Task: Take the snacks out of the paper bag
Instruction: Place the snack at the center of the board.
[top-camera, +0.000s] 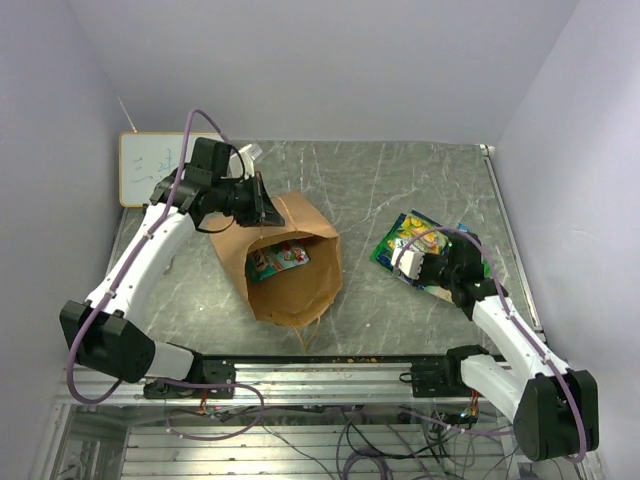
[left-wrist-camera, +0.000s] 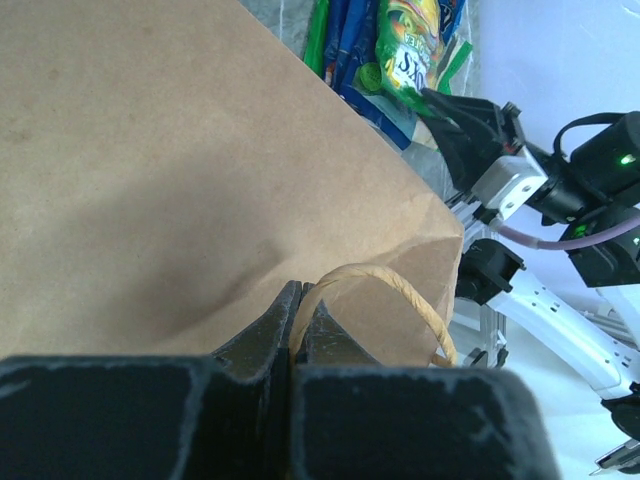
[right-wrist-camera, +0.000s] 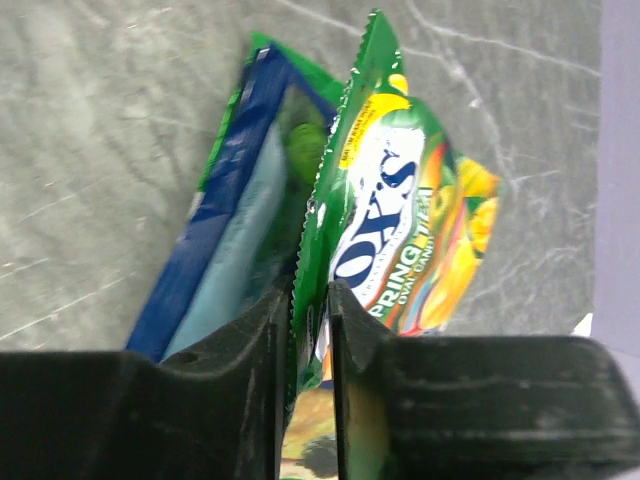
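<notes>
While the right gripper lets go of a green packet's crimped edge (seems light, floppy), blue packet just beside, the left gripper is clamped on the paper bag handle, a third packet inside beyond its fingertips.

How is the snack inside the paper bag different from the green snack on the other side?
The snack in the bag lies inside the paper bag; the green snack is outside it, beside a blue packet. Nothing touches the snack in the bag; the right gripper is letting go of the green snack. Both are flat printed packets.
</notes>
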